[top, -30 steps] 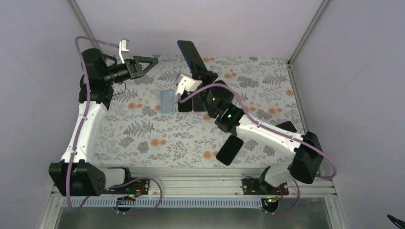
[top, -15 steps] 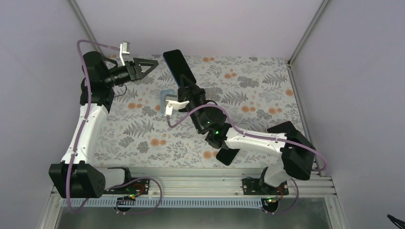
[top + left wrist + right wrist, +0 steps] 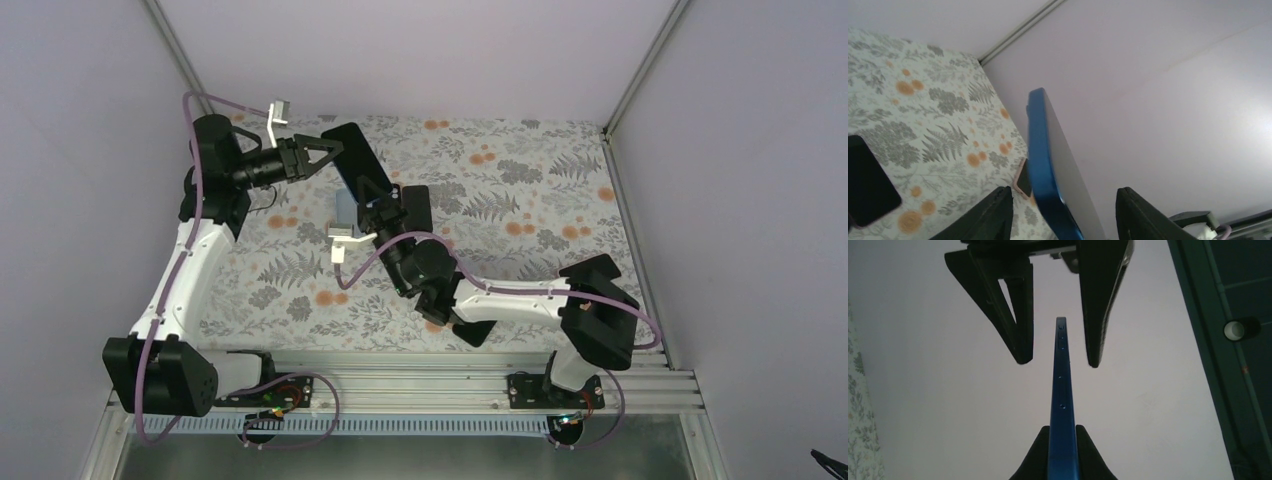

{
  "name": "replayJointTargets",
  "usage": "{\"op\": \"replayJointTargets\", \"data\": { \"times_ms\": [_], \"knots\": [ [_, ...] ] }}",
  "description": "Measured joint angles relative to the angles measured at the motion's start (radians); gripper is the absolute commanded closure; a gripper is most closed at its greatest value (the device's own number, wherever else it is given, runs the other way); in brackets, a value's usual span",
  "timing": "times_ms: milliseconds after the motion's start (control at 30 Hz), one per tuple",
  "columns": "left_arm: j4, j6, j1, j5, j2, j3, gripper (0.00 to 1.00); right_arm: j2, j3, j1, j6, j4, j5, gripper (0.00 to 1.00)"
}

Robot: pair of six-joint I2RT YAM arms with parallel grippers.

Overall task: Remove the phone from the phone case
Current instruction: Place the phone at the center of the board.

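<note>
My right gripper is shut on the lower end of a dark phone with a blue edge and holds it up in the air, edge-on. In the top view the phone slants up to the left of the right gripper. My left gripper straddles the phone's upper end. In the left wrist view the phone stands between the left gripper's jaws with a gap on each side, so it is open. A pale blue phone case lies on the mat, partly hidden by the right arm.
A black phone and a pink-edged phone lie on the floral mat. Another black phone lies near the front, partly under the right arm. Pale walls enclose the cell on three sides.
The right arm swung the phone left towards the left gripper. The left gripper moved right over the phone's upper end and its jaws narrowed.
</note>
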Motion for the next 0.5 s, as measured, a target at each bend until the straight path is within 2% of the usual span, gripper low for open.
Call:
{"op": "replayJointTargets", "data": {
  "times_ms": [267, 433, 500],
  "knots": [
    [0.002, -0.012, -0.008, -0.001, 0.022, -0.001, 0.83, 0.041, -0.014, 0.018, -0.083, 0.094, 0.01, 0.95],
    [0.001, -0.051, -0.011, 0.005, 0.03, -0.003, 0.97, 0.047, -0.041, 0.021, -0.113, 0.116, 0.018, 0.85],
    [0.0, -0.063, -0.014, 0.011, 0.03, -0.003, 0.98, 0.054, -0.052, 0.021, -0.12, 0.12, 0.02, 0.78]
  ]
}}
